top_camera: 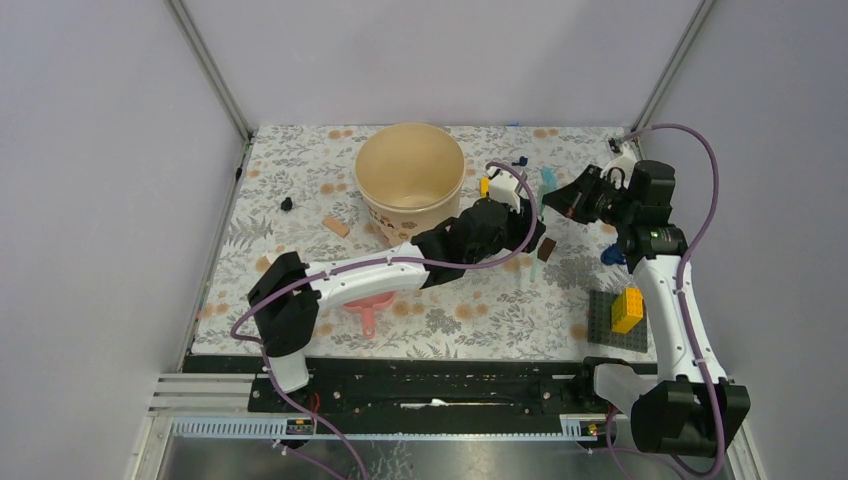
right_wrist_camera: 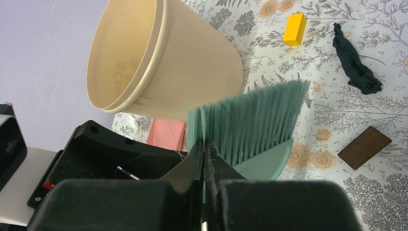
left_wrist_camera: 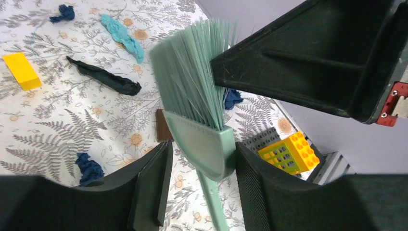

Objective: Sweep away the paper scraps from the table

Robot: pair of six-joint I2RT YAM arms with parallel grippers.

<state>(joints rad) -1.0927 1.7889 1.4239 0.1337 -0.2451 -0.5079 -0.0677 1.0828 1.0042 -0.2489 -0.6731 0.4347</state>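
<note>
A green hand brush (left_wrist_camera: 195, 120) hangs above the table (top_camera: 300, 190), also seen from the top (top_camera: 547, 183). My right gripper (right_wrist_camera: 206, 147) is shut on the edge of its bristles (right_wrist_camera: 255, 115). My left gripper (left_wrist_camera: 199, 154) is open around the brush head; the right pad touches it and the left pad stands apart. Paper scraps lie below: dark blue bits (left_wrist_camera: 89, 167) (left_wrist_camera: 64, 13) (left_wrist_camera: 232, 97) and a long black one (left_wrist_camera: 103, 77), also in the right wrist view (right_wrist_camera: 355, 62). Another black bit (top_camera: 287, 204) lies far left.
A beige bucket (top_camera: 410, 175) stands at the back. A pink dustpan (top_camera: 366, 303) lies under the left arm. A small brown block (top_camera: 546, 249), a yellow brick (left_wrist_camera: 21, 70), a light blue scrap (left_wrist_camera: 122, 36) and a grey baseplate (top_camera: 603, 318) carrying a yellow brick (top_camera: 628, 308) are nearby.
</note>
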